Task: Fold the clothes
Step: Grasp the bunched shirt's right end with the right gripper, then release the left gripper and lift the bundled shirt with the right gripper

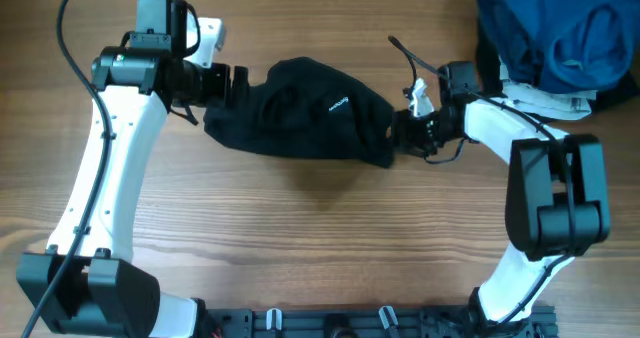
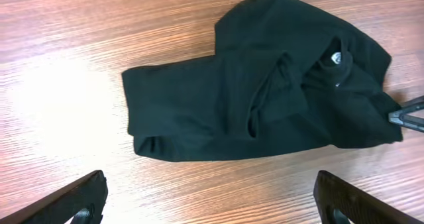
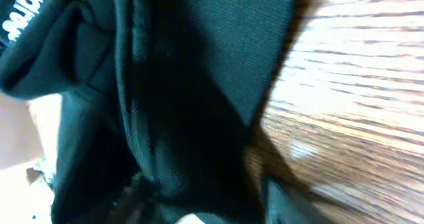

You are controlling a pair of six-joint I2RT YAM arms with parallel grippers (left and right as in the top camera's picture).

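Observation:
The clothes are a crumpled black garment lying mid-table, with a small white logo on top. My left gripper hovers just off the garment's left edge, open wide. In the left wrist view its fingers frame bare wood in front of the clothes. My right gripper is at the garment's right edge. In the blurred right wrist view, black fabric fills the gap between the fingers of the right gripper, which stand partly apart. Whether they pinch it is hidden by blur.
A bright blue garment is heaped at the back right corner with a small white folded piece under its front edge, close behind the right arm. Bare wooden table lies in front of the clothes. A black rail lines the front edge.

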